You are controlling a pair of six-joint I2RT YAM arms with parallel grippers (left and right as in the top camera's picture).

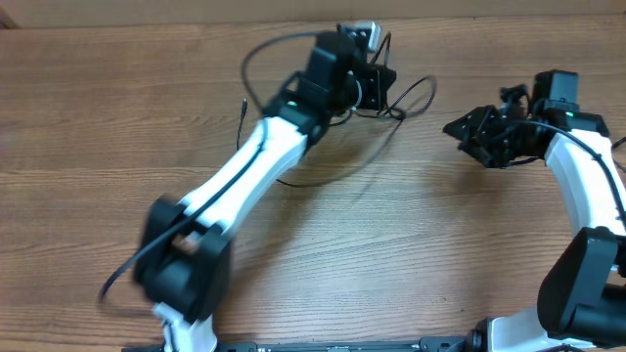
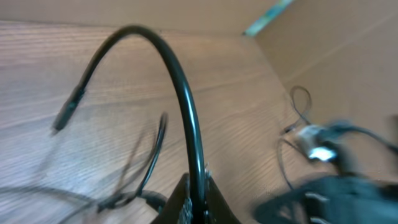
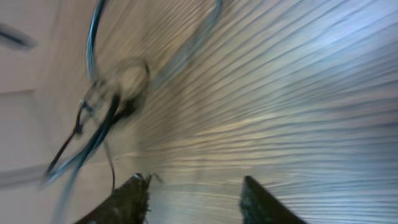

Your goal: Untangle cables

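No legible text, label, brand, number or sign in any view.

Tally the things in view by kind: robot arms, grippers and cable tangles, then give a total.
Robot arms: 2 (left arm, right arm)
Grippers: 2 (left gripper, right gripper)
Cable tangles: 1 (the cables; separate strands cannot be counted)
Total: 5

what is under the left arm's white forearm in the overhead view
Thin black cables run in beneath the left arm from the right, and one strand shows on its far side. How they cross underneath is covered by the arm and cannot be seen.
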